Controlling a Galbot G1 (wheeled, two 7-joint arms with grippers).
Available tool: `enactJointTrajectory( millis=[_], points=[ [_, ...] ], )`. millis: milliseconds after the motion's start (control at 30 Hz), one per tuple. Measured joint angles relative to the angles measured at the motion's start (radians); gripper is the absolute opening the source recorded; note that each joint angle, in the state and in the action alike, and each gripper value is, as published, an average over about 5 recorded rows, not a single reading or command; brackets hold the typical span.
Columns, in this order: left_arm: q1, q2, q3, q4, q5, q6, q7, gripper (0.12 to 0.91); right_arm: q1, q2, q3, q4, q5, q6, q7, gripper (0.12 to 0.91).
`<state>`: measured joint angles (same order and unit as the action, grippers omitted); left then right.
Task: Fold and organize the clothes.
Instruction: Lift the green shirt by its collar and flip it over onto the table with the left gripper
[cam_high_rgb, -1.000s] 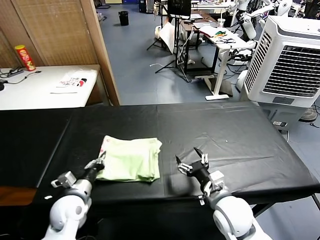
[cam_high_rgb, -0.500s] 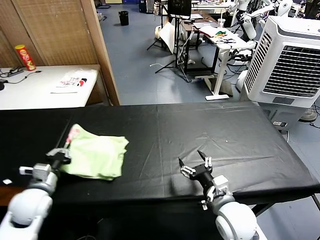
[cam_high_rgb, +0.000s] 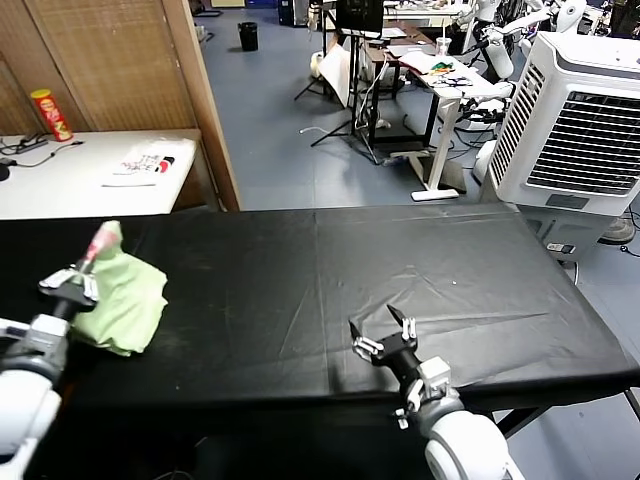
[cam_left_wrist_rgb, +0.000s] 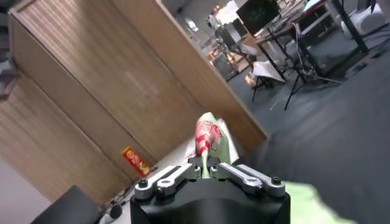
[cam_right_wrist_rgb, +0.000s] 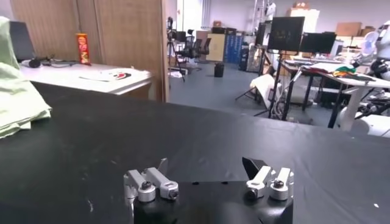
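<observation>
Black cloth covers the table (cam_high_rgb: 330, 270); at nine o'clock the left gripper (cam_high_rgb: 74, 282) pinches the green T-shirt (cam_high_rgb: 125, 300), apparently lifted. Right gripper (cam_high_rgb: 384, 336) spread, six o'clock.

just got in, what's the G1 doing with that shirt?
The left gripper is shut on the crumpled light-green T-shirt, holding it at the left end of the black table, with its gripped edge raised. The right gripper is open and idle above the table's near edge, touching nothing.
</observation>
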<state>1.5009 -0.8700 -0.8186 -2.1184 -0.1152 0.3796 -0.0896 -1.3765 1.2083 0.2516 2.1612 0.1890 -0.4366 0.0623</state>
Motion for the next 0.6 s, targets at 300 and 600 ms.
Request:
enactJointTrajectory(
  millis=[300, 600],
  points=[
    [-0.060, -0.174, 0.273, -0.074, -0.167, 0.020, -0.080, 0.154, -0.037, 0.005, 0.025, 0.007, -0.010, 0.003, -0.002, 0.798],
    [-0.134, -0.351, 0.458, -0.003, -0.160, 0.008, -0.028, 0.286, -0.029, 0.000, 0.016, -0.011, 0.030, -0.015, -0.010, 0.798]
  ],
)
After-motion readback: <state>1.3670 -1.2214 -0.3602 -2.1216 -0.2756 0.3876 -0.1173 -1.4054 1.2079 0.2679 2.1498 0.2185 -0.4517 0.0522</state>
